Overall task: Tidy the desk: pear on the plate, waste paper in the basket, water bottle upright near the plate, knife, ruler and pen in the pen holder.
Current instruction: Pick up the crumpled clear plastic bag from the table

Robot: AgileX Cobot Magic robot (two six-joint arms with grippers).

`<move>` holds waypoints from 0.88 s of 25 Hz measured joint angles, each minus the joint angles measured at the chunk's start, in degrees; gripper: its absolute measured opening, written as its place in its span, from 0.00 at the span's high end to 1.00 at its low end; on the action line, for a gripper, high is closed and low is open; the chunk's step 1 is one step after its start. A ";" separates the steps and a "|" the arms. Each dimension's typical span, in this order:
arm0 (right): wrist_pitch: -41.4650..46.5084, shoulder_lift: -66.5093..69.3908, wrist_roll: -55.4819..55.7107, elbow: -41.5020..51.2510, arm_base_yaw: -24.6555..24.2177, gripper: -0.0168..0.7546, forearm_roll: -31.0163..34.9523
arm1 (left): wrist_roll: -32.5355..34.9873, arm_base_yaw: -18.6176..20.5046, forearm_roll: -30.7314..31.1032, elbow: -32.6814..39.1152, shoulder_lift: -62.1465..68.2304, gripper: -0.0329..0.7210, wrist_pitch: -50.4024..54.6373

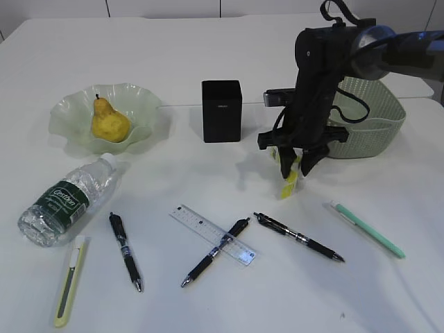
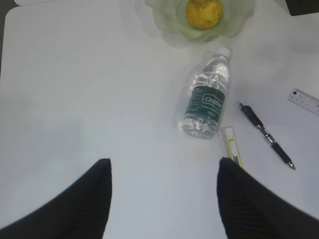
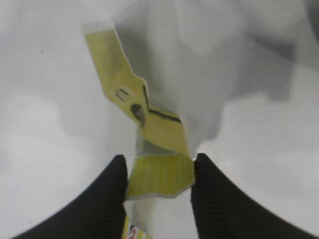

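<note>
Nearest the camera, the stationery lies untouched on the table (image 1: pixel 208 41): the yellow knife (image 1: pixel 69 281) at the front left, three black pens (image 1: pixel 125 251) across the front, the clear ruler (image 1: pixel 212 234) under the middle pen, and a green pen (image 1: pixel 366 229) to the right. The water bottle (image 1: pixel 66 201) lies on its side just beyond the knife. The left pincer (image 2: pixel 164 199) hangs above bare table near the bottle, its fingers spread and holding nothing.

Further back, the right pincer (image 1: pixel 294 161) stands over the mid-right of the table. The right wrist view shows its two fingers (image 3: pixel 102 199) against the sides of the folded yellow waste paper (image 3: pixel 149 134), pinching it. Whether the strip's lower end touches the table cannot be told.

Judged from this, the step in hand is the waste-paper step. The next move calls for a firm hold, a lift clear of the table, and a carry rightward and back over the rim of the basket (image 1: pixel 374 128), which stands just behind the arm, before release.

At the far side, the pear (image 1: pixel 108 121) already rests on the plate (image 1: pixel 66 114), and the black pen holder (image 1: pixel 222 111) stands empty-looking between plate and basket.
</note>
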 joint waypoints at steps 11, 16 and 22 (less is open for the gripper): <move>-0.66 0.00 -1.48 0.00 0.00 0.96 0.00 | 0.00 0.00 0.13 0.00 0.00 0.34 0.00; 0.39 0.18 -1.93 -3.99 0.00 0.96 0.12 | 0.00 0.00 0.13 0.00 0.00 0.34 0.00; 0.39 0.07 -2.14 -11.26 0.00 0.96 2.95 | 0.00 0.00 0.23 0.00 0.00 0.34 0.00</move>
